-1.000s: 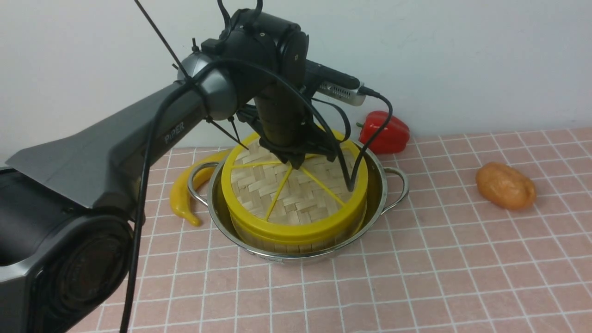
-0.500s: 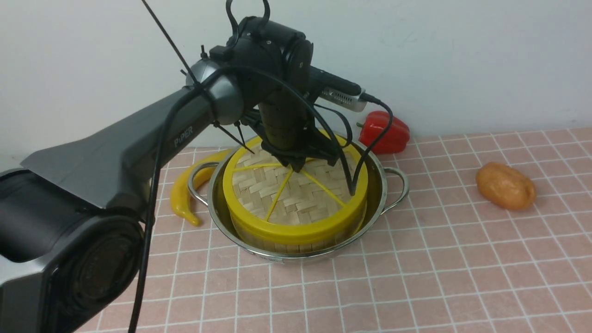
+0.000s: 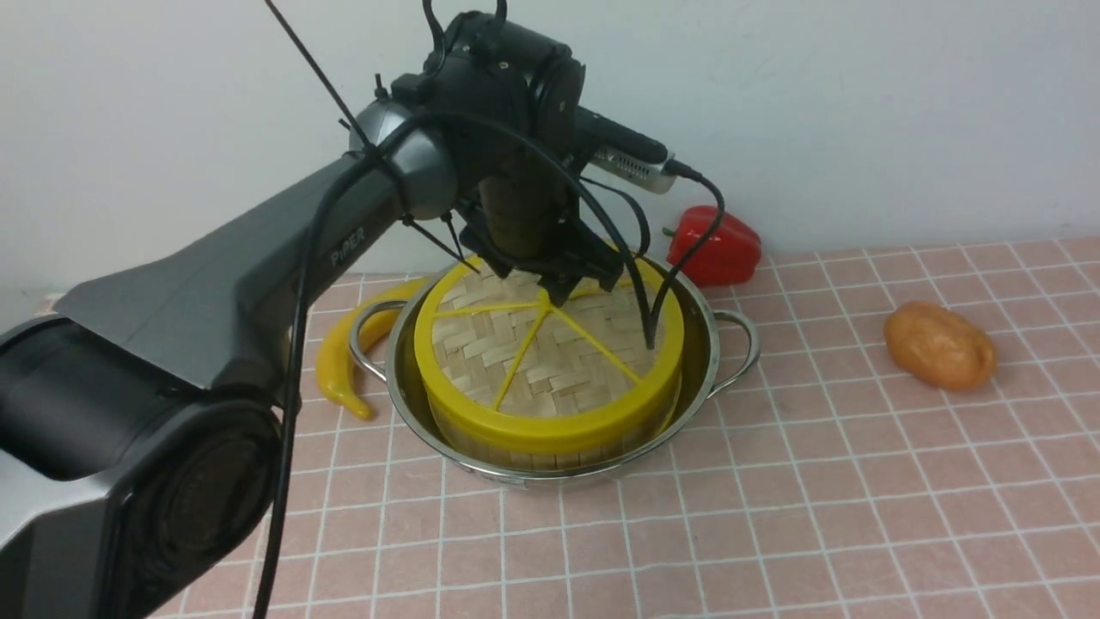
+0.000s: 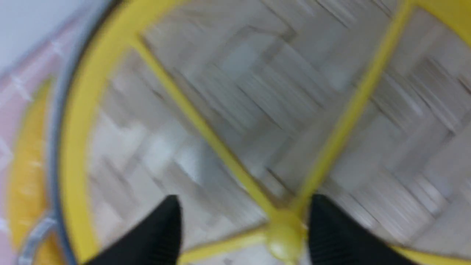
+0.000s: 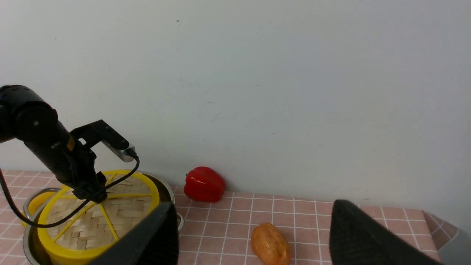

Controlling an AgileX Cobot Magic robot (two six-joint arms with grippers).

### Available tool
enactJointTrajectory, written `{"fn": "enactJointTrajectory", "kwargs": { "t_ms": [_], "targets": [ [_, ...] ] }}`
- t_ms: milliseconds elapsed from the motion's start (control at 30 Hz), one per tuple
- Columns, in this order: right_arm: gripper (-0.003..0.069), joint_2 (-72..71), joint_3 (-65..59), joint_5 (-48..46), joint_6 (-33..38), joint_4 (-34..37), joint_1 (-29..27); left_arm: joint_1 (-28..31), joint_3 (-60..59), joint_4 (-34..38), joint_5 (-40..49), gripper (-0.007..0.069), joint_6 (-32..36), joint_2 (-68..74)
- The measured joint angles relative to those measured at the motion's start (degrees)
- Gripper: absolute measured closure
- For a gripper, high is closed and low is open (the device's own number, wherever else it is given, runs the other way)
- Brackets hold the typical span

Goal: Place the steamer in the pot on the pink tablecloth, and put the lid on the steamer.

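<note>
**Front view.** The pot [image 3: 706, 378] stands on the pink tablecloth [image 3: 773, 516], which covers the worktop. The steamer [image 3: 524, 458] sits inside the pot, with only a strip of its pale wall showing above the steel rim. The lid [image 3: 550, 370] lies flat on the steamer, and its yellow rim caps the basket all round. The left pincer [image 3: 557, 292] points down over the hub, at about 12 o'clock of the lid's centre. Its body hides how wide it is spread in this view. Around the pot, a red pepper [image 3: 715, 245] lies at 1 o'clock by the wall. A curved yellow fruit [image 3: 339, 365] lies at 9 o'clock, just beside a handle. An orange lump [image 3: 939, 346] lies at 3 o'clock, well apart.

**Left wrist view (blurred).** The woven lid [image 4: 257, 92] fills the frame. The left pincer [image 4: 244, 235] is spread wide and grips nothing. Its two black fingers [image 4: 162, 235] stand on either side of the hub [image 4: 283, 239]. One finger is just beside the hub; contact cannot be told. A grey arc of the pot [image 4: 54, 154] edges the lid.

**Right wrist view.** The right pincer [image 5: 253, 206] is spread wide and empty, well apart from the pot [image 5: 170, 189]. The lid [image 5: 110, 215] covers the steamer, and the left arm [image 5: 44, 140] is above it. The red pepper [image 5: 204, 188] and the orange lump [image 5: 269, 244] lie on the tablecloth [image 5: 301, 221].
</note>
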State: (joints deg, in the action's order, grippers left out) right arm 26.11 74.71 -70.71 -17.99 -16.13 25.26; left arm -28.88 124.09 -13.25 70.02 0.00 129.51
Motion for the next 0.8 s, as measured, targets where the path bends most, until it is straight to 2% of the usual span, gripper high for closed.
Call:
{"fn": "enactJointTrajectory", "kwargs": {
  "t_ms": [67,167,300,433,533,633,667,700,733,767,800],
  "targets": [
    [0.0125,0.0,0.0,0.0,0.0,0.4,0.0,0.0,2.4,-0.7,0.1,0.0049,-0.5,-1.5],
    [0.0125,0.0,0.0,0.0,0.3,0.5,0.0,0.0,3.0,0.9,0.1,-0.0031,-1.5,-6.3],
    [0.0125,0.0,0.0,0.0,1.6,0.5,0.0,0.0,1.4,5.0,0.1,-0.0052,-2.0,-13.9],
    [0.0125,0.0,0.0,0.0,2.5,0.5,0.0,0.0,-3.8,6.5,0.1,-0.0011,-1.0,-20.9],
    [0.0137,0.0,-0.3,0.0,4.7,0.7,0.0,0.0,-13.2,6.6,0.0,0.0105,-0.7,-30.8],
    [0.0202,-0.1,-2.5,0.2,7.1,1.1,0.0,0.0,-23.2,6.6,0.0,0.026,-0.7,-39.7],
    [0.0217,-0.1,-2.9,0.2,7.5,1.2,0.0,0.0,-23.9,6.6,0.0,0.0272,-0.7,-40.2],
    [0.0274,-0.1,-4.6,0.2,8.6,1.4,0.0,0.0,-29.0,6.6,0.1,0.0361,-0.7,-44.2],
    [0.0309,-0.1,-5.6,0.2,9.4,1.7,0.0,0.0,-30.4,6.6,0.1,0.0387,-0.7,-45.4],
    [0.0433,-0.1,-8.9,0.2,10.5,2.5,0.0,0.0,-37.0,6.6,0.1,0.0509,-0.7,-49.9],
    [0.0496,0.0,-10.5,0.2,11.1,2.9,0.0,0.0,-40.6,6.6,0.2,0.0557,-0.7,-52.7]
  ]
}}
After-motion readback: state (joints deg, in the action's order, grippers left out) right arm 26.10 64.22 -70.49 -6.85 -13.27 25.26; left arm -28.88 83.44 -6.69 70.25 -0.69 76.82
